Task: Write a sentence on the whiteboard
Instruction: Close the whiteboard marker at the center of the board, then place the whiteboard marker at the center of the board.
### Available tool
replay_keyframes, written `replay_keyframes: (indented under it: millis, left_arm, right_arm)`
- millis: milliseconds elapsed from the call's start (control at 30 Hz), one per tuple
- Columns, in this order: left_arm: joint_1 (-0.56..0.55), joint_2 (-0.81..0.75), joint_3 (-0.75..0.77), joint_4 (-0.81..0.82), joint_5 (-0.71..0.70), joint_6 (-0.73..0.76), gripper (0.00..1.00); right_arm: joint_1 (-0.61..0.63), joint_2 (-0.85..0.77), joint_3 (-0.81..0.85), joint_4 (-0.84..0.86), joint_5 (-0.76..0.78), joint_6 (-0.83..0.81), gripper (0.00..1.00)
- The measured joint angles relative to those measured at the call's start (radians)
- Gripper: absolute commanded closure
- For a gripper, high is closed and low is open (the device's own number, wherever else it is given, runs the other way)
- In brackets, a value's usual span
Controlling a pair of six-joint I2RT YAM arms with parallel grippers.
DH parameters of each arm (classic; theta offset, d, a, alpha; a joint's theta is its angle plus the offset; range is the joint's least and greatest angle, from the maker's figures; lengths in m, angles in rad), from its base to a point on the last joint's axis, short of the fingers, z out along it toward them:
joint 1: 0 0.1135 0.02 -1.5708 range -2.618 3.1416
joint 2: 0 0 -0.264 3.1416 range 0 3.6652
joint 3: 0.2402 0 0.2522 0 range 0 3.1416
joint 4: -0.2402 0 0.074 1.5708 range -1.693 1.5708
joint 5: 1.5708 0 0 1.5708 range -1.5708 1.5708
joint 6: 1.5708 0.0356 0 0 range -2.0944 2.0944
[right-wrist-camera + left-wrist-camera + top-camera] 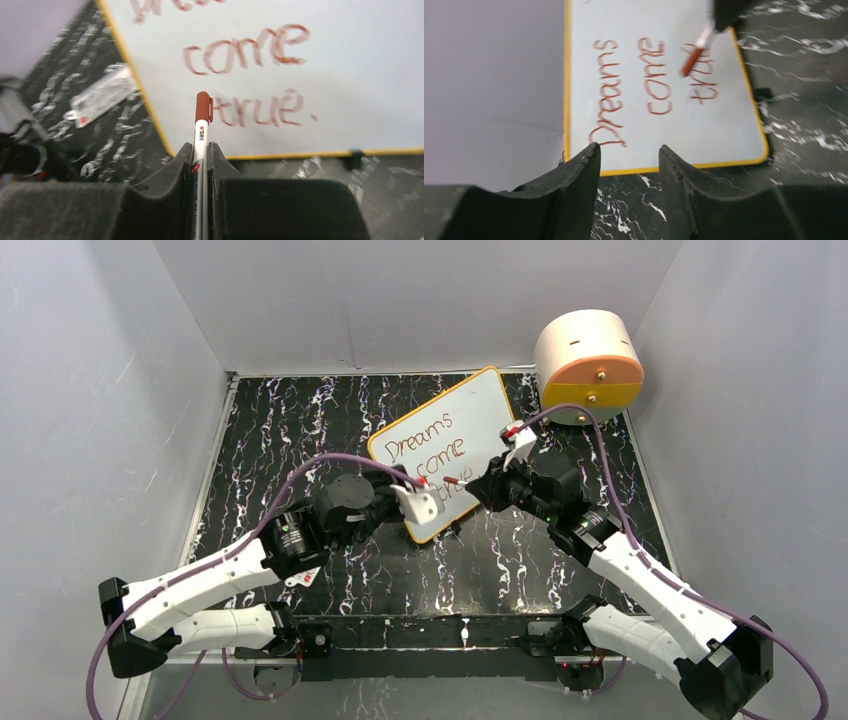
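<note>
I judge the writing finished: the sentence (432,448), "Dreams come true.", fills three lines on the one whiteboard (487,408), mid-bench (520,550) beyond both arms. My right gripper (200,148) is clamped on the one marker (202,120), cap on. My left gripper (630,149) stands part open and empty at the board's near edge. Next I would set the marker down clear of the ink. One small card (102,95) lies near left.

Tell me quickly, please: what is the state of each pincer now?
Left pincer: open, holding nothing.
Right pincer: closed on the marker.
</note>
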Motion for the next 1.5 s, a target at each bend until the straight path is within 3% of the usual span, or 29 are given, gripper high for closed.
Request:
replay_keyframes:
  millis: [167, 400, 567, 700, 900, 1033, 1267, 1500]
  left_arm:
    - [0.118, -0.010, -0.001, 0.083, -0.063, -0.087, 0.36]
    - [0.450, -0.016, -0.001, 0.118, -0.045, -0.325, 0.22]
    - [0.676, -0.061, -0.019, 0.132, 0.004, -0.531, 0.17]
    - [0.792, -0.143, -0.085, 0.135, 0.023, -0.676, 0.15]
    - [0.831, -0.278, -0.183, 0.128, 0.023, -0.802, 0.13]
    - [0.831, -0.394, -0.263, 0.127, 0.024, -0.843, 0.13]
    - [0.831, -0.594, -0.399, 0.124, 0.063, -0.879, 0.13]
    - [0.831, -0.626, -0.377, 0.008, 0.068, -0.917, 0.12]
  right_arm:
    - [-0.016, -0.019, -0.031, -0.082, 0.253, -0.012, 1.00]
    - [-0.063, -0.053, -0.095, -0.124, 0.620, 0.028, 1.00]
    - [-0.129, -0.045, -0.182, -0.131, 0.786, 0.105, 1.00]
    - [-0.184, -0.023, -0.255, -0.133, 0.865, 0.183, 0.99]
    - [-0.216, 0.009, -0.317, -0.138, 0.924, 0.324, 0.94]
    - [-0.219, 0.027, -0.345, -0.145, 0.926, 0.412, 0.84]
    - [-0.219, -0.018, -0.385, -0.172, 0.925, 0.513, 0.59]
    - [-0.219, -0.196, -0.397, -0.262, 0.883, 0.526, 0.30]
